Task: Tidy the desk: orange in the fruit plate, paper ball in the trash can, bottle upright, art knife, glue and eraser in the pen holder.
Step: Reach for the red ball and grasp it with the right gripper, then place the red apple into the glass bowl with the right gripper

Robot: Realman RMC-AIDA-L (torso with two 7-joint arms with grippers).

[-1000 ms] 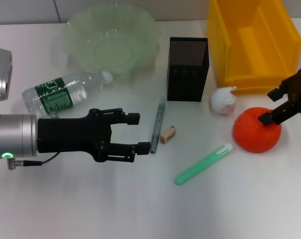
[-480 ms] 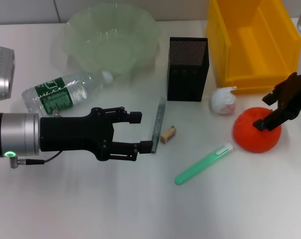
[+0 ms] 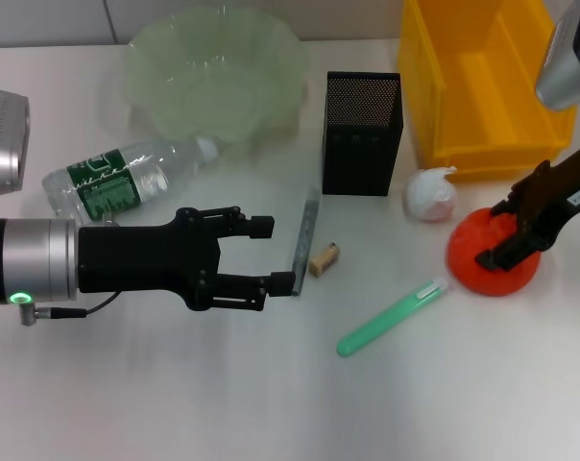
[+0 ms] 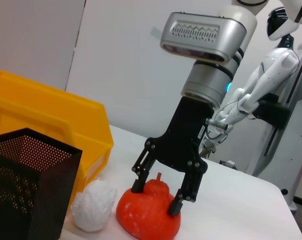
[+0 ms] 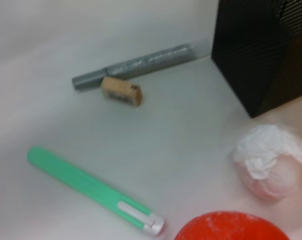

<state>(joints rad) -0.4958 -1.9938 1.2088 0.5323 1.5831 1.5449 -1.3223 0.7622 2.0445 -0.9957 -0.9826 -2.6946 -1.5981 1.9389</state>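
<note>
The orange (image 3: 492, 261) lies on the desk (image 3: 271, 403) at the right, in front of the trash can (image 3: 487, 77). My right gripper (image 3: 496, 233) is open, lowered over the orange with a finger on each side; the left wrist view shows this (image 4: 156, 197). The paper ball (image 3: 431, 195) lies beside the orange. My left gripper (image 3: 271, 254) is open and empty, next to the grey glue stick (image 3: 304, 230). The eraser (image 3: 323, 259) and the green art knife (image 3: 391, 317) lie on the desk. The bottle (image 3: 117, 181) lies on its side. The pen holder (image 3: 362, 133) stands mid-desk.
The fruit plate (image 3: 213, 72) stands at the back left, behind the bottle. The trash can fills the back right corner. In the right wrist view the art knife (image 5: 91, 190), eraser (image 5: 121, 91), glue stick (image 5: 136, 65) and paper ball (image 5: 271, 167) lie around the orange (image 5: 231, 227).
My right gripper has moved down and left over the orange, its fingers now straddling it. The left gripper has hardly moved.
</note>
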